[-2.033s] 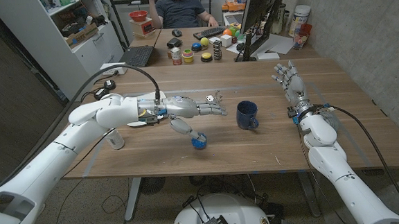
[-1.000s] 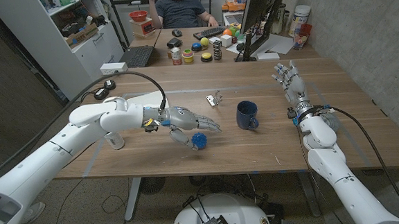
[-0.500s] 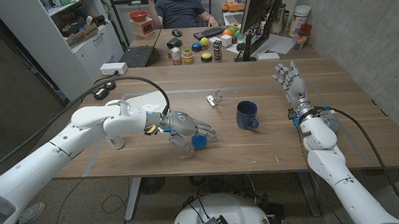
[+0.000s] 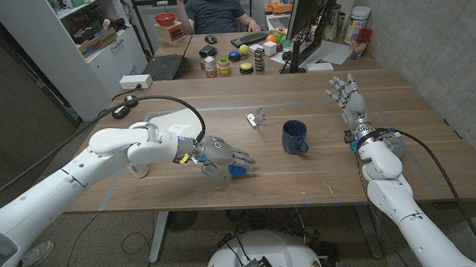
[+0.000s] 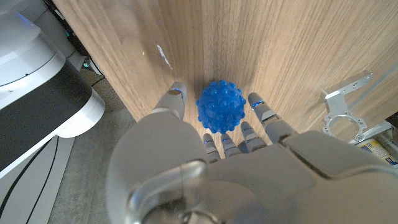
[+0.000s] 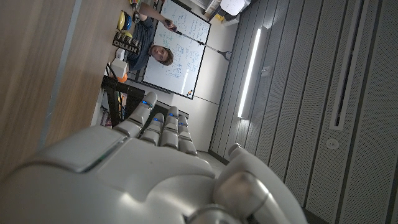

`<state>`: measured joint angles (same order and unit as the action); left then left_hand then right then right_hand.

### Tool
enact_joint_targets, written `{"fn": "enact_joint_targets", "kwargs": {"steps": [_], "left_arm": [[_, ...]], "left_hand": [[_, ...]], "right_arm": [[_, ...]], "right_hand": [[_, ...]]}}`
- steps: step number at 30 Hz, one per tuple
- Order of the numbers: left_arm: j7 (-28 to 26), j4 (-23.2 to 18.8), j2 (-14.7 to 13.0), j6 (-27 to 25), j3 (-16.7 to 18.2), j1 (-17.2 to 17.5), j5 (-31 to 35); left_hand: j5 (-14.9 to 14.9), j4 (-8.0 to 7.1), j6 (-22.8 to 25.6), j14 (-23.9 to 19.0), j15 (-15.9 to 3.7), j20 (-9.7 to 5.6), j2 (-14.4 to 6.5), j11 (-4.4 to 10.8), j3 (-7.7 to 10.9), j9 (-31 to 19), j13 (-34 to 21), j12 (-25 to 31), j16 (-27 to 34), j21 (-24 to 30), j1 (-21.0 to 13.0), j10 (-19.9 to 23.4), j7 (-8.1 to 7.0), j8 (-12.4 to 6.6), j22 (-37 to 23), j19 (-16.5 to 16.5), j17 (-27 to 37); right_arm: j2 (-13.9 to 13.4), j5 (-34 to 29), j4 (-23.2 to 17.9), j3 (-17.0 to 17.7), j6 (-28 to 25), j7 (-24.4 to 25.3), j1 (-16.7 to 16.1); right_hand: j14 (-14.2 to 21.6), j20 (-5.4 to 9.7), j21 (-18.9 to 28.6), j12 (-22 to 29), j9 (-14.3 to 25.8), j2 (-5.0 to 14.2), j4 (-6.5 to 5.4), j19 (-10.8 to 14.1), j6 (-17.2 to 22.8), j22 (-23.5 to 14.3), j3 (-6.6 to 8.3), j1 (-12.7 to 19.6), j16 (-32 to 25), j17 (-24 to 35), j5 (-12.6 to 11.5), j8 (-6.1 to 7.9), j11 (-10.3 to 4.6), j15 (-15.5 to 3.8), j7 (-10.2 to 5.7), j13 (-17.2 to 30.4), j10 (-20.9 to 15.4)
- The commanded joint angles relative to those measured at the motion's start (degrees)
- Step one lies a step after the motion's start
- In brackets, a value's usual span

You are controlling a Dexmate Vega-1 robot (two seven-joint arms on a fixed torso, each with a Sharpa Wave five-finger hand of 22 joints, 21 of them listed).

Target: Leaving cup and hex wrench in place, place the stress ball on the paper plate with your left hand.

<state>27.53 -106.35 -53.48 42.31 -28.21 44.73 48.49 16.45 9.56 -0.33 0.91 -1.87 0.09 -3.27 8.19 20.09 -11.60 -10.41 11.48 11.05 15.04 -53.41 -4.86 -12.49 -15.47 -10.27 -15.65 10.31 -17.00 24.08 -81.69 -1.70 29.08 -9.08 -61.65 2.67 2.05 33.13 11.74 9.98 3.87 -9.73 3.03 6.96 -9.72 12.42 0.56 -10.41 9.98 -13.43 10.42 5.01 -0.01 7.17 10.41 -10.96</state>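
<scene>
While fingers (image 5: 176,99) flank one stress ball (image 5: 220,106), one cup (image 4: 294,136)

The stress ball (image 5: 220,106) is bright blue with a knobbly, studded surface; the cup (image 4: 294,136) is dark navy; the hex wrench (image 4: 256,117) is silvery metal; the paper plate (image 4: 168,123) is white; the table (image 4: 307,179) is brown wood grain; the left robot hand (image 4: 221,158) is grey.
</scene>
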Motion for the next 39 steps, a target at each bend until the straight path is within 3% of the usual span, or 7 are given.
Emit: {"fn": "enact_joint_targets", "kwargs": {"steps": [1,8,10,15,23,28,39], "left_arm": [[-1.01,1.33,-0.32,-0.03,-2.04,-1.45,1.15],[-2.2,2.76,0.05,0.6,-2.99,-2.39,1.55],[-2.81,3.41,0.19,1.15,-3.21,-2.71,1.21],[-5.75,3.86,0.37,2.04,-3.27,-2.8,2.61],[-14.08,4.57,0.47,3.59,-3.06,-2.72,6.66],[-18.5,5.3,0.39,4.33,-3.04,-2.86,7.88],[-23.42,5.49,-0.15,3.29,-2.5,-2.63,8.36]], "left_hand": [[-0.69,0.05,2.01,-1.54,-3.72,-1.37,-0.79,0.09,0.83,-0.16,-0.08,0.6,0.47,0.88,-2.57,1.65,-0.21,-0.65,-0.19,-3.07,0.4],[-2.59,-0.08,6.35,-6.1,-4.64,-3.74,-2.06,0.01,1.44,-0.13,-0.13,1.39,1.29,2.11,-6.81,6.12,-0.18,-1.62,-0.14,-8.03,0.69],[-3.67,-0.18,10.1,-9.98,-7.29,-5.48,-1.97,0.26,1.29,-0.13,-0.21,1.88,1.96,3.19,-8.54,9.36,-0.12,-2.63,-0.17,-11.57,0.8],[-4.53,-0.79,15.29,-15.22,-9.86,-7.74,-2.25,0.42,0.85,0.15,-0.38,2.48,2.64,5.11,-10.22,14.64,-0.17,-3.55,-0.32,-16.99,1.2],[-4.3,-1.38,33.21,-32.59,-11.42,-10.78,-1.9,1.57,-1.6,0.8,-1.14,3.61,4.28,13.04,-13.71,30.67,0.33,-5.49,-1.15,-28.51,1.7],[-4.13,-1.56,40.46,-39.15,-11.51,-11.06,-2.24,2.21,-2.06,1.28,-1.45,4.14,4.4,16.33,-15.04,37.1,3.34,-5.0,-1.36,-30.64,1.65],[-4.1,-1.71,44.23,-42.27,-11.5,-11.1,-2.22,1.98,-2.29,1.32,-1.59,3.73,3.82,18.74,-15.6,39.31,5.06,-4.01,-1.52,-31.94,1.43]], "right_arm": [[0.09,-0.08,0.48,-0.11,-0.11,0.07,0.47],[-0.06,0.03,0.8,-0.07,-0.33,-0.15,0.88],[-0.01,0.2,1.0,-0.03,-0.37,-0.29,1.02],[0.06,0.41,1.8,0.01,-0.41,-0.74,1.51],[0.25,0.64,3.21,0.13,-0.04,-1.46,2.34],[0.46,0.82,4.18,0.19,0.24,-1.86,2.76],[0.59,0.75,5.03,0.27,0.21,-2.13,3.36]], "right_hand": [[0.71,2.74,-0.16,0.44,0.23,4.14,0.06,0.33,0.43,-0.28,-0.16,0.42,-0.2,0.15,-0.34,0.32,0.06,0.09,0.06,0.18,-0.26],[0.72,2.74,-0.29,0.44,0.22,4.15,0.07,0.37,0.43,-0.28,-0.17,0.44,-0.19,0.15,-0.35,0.31,0.09,0.11,0.09,0.18,-0.28],[0.75,2.73,-0.33,0.45,0.22,4.15,0.08,0.39,0.43,-0.28,-0.17,0.45,-0.19,0.14,-0.35,0.3,0.12,0.09,0.06,0.17,-0.31],[0.78,2.69,-0.43,0.47,0.22,4.16,0.09,0.43,0.42,-0.28,-0.17,0.47,-0.19,0.14,-0.36,0.29,0.16,0.11,0.1,0.17,-0.4],[0.81,2.69,-0.58,0.45,0.22,4.16,0.12,0.49,0.47,-0.28,-0.17,0.51,-0.18,0.13,-0.37,0.3,0.15,0.15,0.08,0.17,-0.39],[0.83,2.7,-0.68,0.47,0.22,4.17,0.14,0.57,0.53,-0.28,-0.17,0.55,-0.17,0.12,-0.39,0.31,0.09,0.14,0.04,0.17,-0.47],[0.92,2.61,-0.92,0.5,0.22,4.16,0.17,0.66,0.59,-0.29,-0.17,0.6,-0.16,0.11,-0.41,0.31,0.06,0.17,0.04,0.17,-0.6]]}}
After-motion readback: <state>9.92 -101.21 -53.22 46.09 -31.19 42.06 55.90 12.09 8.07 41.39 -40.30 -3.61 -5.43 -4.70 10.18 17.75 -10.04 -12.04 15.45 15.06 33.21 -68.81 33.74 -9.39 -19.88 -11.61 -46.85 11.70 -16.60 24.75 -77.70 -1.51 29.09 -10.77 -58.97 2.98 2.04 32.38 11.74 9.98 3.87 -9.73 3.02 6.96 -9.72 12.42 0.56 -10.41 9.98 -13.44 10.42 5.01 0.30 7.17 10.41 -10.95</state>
